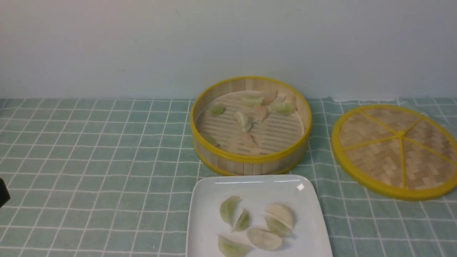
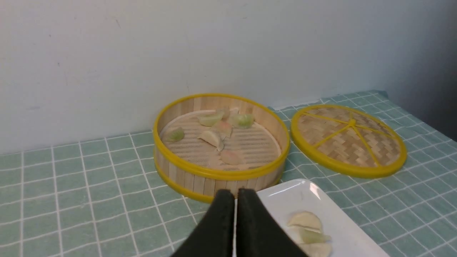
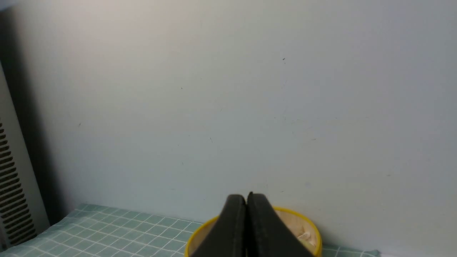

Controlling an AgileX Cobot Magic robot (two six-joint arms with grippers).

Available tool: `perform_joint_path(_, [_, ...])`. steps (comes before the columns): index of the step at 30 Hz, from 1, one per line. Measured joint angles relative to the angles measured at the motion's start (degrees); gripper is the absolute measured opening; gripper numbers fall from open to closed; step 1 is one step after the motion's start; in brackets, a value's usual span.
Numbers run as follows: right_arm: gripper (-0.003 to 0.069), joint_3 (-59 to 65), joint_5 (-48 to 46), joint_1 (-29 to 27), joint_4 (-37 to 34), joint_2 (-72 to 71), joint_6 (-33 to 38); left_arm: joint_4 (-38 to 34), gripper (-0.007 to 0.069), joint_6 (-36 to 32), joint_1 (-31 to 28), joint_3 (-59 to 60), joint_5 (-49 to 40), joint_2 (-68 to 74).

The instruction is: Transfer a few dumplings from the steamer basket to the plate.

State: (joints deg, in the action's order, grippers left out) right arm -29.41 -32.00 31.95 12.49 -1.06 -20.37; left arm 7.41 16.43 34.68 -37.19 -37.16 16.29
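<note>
The steamer basket (image 1: 250,159) stands at the back middle with several pale green, cream and pinkish dumplings (image 1: 244,120) on its slatted floor. The white square plate (image 1: 207,214) lies just in front of it and holds several dumplings (image 1: 264,238). In the left wrist view my left gripper (image 2: 235,194) is shut and empty, hovering near the plate's (image 2: 285,196) corner, in front of the basket (image 2: 214,175). In the right wrist view my right gripper (image 3: 246,198) is shut and empty, raised, with the basket (image 3: 314,228) beyond it. Neither gripper's fingers show in the front view.
A flat woven bamboo disc with yellow spokes (image 1: 396,150) lies to the right of the basket, also in the left wrist view (image 2: 348,139). A green checked cloth (image 1: 89,160) covers the table. A pale wall stands close behind. A dark part (image 1: 3,192) pokes in at the left edge.
</note>
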Motion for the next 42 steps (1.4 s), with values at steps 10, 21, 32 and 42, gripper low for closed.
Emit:
perform_joint_path(10, [-0.0014,0.00,0.05,0.00,0.00,0.00,0.00,0.43,-0.0006,-8.46,-8.00,11.55,8.19,-7.06])
perform_joint_path(21, [-0.0014,0.00,-0.08,0.00,0.00,0.00,0.00,-10.78,-0.0006,-22.39,-27.77,35.45,17.99,-16.93])
perform_joint_path(32, [-0.0014,0.00,-0.02,0.00,0.00,0.00,0.00,-10.99,-0.0006,-22.70,-28.11,38.84,16.06,-16.93])
perform_joint_path(42, [-0.0014,0.00,-0.02,0.00,0.00,0.00,0.00,-11.01,-0.0006,-22.76,-28.11,38.84,16.04,-16.93])
